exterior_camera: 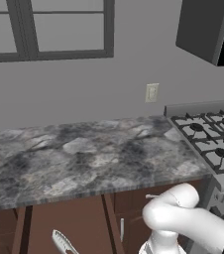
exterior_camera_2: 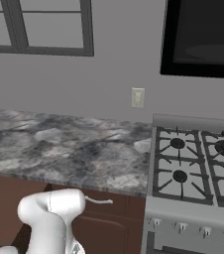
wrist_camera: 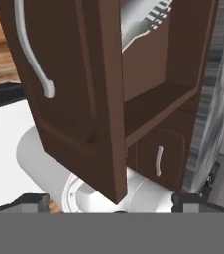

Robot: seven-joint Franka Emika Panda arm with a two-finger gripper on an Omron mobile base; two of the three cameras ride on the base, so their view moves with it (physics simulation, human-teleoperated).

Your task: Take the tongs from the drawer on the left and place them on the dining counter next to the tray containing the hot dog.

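1. The dark brown wood-fronted drawer (wrist_camera: 79,99) with its curved silver bar handle (wrist_camera: 32,54) stands pulled out, its front close before the hand camera and its reddish-brown inside open to view.
2. The slim pale grey metal tongs (wrist_camera: 143,20) lie inside the drawer, scalloped tips showing at the top of the hand view; the left base view shows them low under the counter edge (exterior_camera: 63,243) (partly cut off by the frame).
3. The two-finger gripper (wrist_camera: 111,201) has its dark fingertips (wrist_camera: 32,201) set wide apart at the bottom corners of the hand view, with nothing between them; it is apart from the tongs.
4. The grey-and-white marbled stone counter without a sink (exterior_camera: 84,154) runs above the drawer, beside a gas stove with black grates (exterior_camera_2: 193,163).
5. A smaller brown cabinet front with a short silver handle (wrist_camera: 158,159) sits beyond the drawer.
6. The white arm (exterior_camera: 183,218) bends low in front of the cabinets.
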